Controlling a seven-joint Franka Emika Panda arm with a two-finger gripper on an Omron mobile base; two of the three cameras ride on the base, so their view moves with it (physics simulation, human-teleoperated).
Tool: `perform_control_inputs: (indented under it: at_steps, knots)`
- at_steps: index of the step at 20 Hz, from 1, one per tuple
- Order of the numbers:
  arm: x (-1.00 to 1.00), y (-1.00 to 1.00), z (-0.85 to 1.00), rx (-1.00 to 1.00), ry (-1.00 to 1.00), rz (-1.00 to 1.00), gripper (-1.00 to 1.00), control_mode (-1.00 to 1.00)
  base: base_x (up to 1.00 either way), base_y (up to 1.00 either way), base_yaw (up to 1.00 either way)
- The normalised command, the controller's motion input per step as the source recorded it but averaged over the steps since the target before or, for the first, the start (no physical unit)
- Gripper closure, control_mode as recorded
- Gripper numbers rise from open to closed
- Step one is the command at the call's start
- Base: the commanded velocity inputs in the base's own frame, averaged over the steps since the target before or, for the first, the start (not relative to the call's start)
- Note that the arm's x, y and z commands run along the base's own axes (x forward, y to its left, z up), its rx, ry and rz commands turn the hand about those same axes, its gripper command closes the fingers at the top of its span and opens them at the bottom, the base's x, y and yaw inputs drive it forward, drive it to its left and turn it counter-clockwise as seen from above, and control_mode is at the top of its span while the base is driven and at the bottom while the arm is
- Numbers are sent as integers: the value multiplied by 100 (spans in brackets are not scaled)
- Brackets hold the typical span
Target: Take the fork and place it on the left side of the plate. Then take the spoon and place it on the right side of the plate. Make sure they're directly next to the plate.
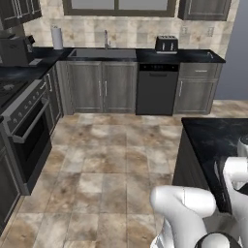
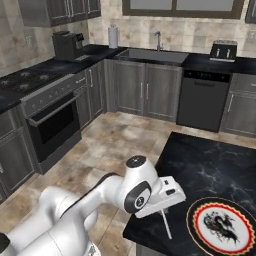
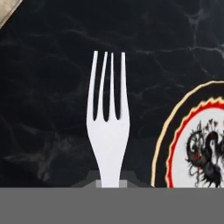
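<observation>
fork (image 3: 108, 131): handle pinched at the hand view's bottom, tines pointing away over the black marble counter (image 3: 52, 109)
gripper (image 2: 162, 210): closed on the fork, near the counter's front edge
plate (image 2: 223, 224): just beside the fork, by the front edge

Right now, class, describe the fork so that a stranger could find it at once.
Find the black marble counter nearest the robot, then the round plate with its red-orange rim. Just left of the plate, under the gripper, is the fork: slim, white, four-tined, with a thin handle.
</observation>
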Motion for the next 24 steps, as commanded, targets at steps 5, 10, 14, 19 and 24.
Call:
perform_control_inputs:
  at_steps: [5, 10, 14, 19, 24]
  knots:
    - [36, -3, -12, 0, 0, -19, 100, -100, 0, 0, 0]
    - [40, 0, -4, 0, 0, -23, 100, -100, 0, 0, 0]
    - [27, -16, -14, 0, 0, -21, 100, -100, 0, 0, 0]
    - [13, -33, -20, 0, 0, -21, 100, -100, 0, 0, 0]
    - [7, -26, -10, 0, 0, -17, 100, -100, 0, 0, 0]
